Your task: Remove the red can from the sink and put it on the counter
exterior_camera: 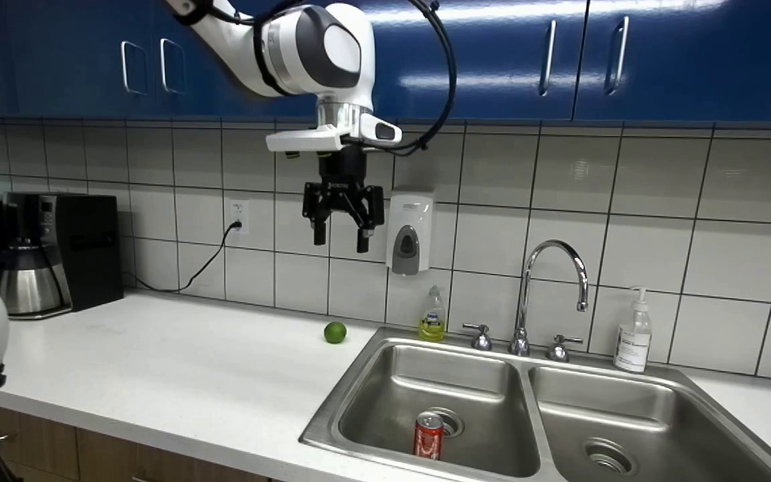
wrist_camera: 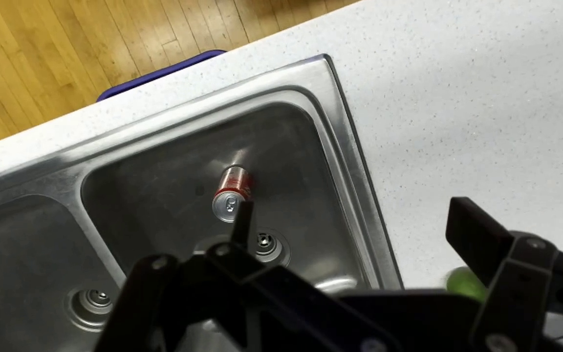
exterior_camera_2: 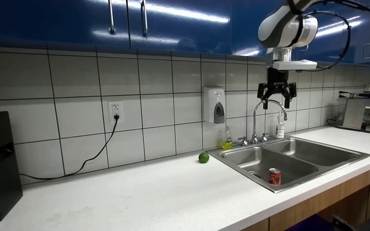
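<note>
White-tiled wall noted under blue cabinets; white table below, steel double sink set into it. In an exterior view the red can is seen upright, silver top uppermost, in the bowl at 9 o'clock from the divider. Bearings taken from the can: drain at 2 o'clock, just beside; pincer at 11, held high and well apart by the white arm, jaws spread wide. Green fruit seen on the table at 10 to 11, near the sink's rim. Dish soap bottle logged at 12, faucet at 1, pump bottle at 2. In the wrist view, part of the can's top is covered by a dark finger.
</note>
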`<state>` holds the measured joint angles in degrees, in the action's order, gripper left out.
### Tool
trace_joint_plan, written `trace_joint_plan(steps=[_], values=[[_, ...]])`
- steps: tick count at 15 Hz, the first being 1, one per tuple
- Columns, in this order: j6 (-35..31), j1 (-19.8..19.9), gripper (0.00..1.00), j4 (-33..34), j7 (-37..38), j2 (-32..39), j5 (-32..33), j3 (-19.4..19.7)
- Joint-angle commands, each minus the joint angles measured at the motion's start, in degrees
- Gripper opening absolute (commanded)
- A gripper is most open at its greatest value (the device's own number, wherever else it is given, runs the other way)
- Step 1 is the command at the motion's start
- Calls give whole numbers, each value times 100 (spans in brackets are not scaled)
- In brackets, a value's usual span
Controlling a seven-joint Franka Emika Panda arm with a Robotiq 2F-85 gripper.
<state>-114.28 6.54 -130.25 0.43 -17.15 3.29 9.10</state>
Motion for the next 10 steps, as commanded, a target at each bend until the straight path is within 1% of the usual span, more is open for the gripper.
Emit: trace_joint_plan(steps=[1, 3, 6, 10], values=[[-517, 115, 100, -185, 266, 290, -145, -6], [-828, 127, 100, -290, 361, 479, -149, 7], [-1514, 179, 100, -387, 486, 861, -123, 48], [-2286, 266, 100, -385, 583, 1390, -148, 132]])
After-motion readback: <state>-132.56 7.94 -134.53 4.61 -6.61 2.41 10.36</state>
